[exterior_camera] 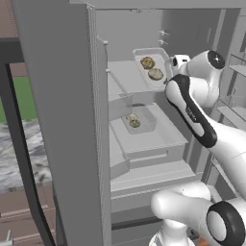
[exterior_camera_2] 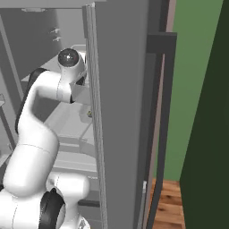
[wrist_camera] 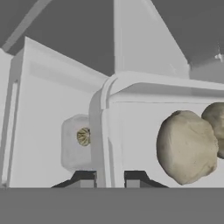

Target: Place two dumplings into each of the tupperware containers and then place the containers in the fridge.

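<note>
My gripper (wrist_camera: pixel 110 179) is shut on the rim of a tupperware container (wrist_camera: pixel 131 131), with one dark fingertip (wrist_camera: pixel 85 178) on each side of its wall. Two dumplings (wrist_camera: pixel 187 146) lie in it. In the left base view this container (exterior_camera: pixel 153 54) sits at the upper shelf inside the fridge (exterior_camera: pixel 62 120), with its dumplings (exterior_camera: pixel 155 74) side by side and my hand (exterior_camera: pixel 178 61) at its right edge. A second tupperware container (exterior_camera: pixel 144 120) rests on the shelf below and holds two dumplings (exterior_camera: pixel 135 123). The hand view shows it as well, lower container (wrist_camera: pixel 72 151).
The fridge door (exterior_camera_2: pixel 120 112) stands open on my right, and a door panel on my left, so the arm reaches in between them. Door racks (exterior_camera: pixel 235 91) line the right side. More shelves and a drawer (exterior_camera: pixel 149 173) lie below the lower container.
</note>
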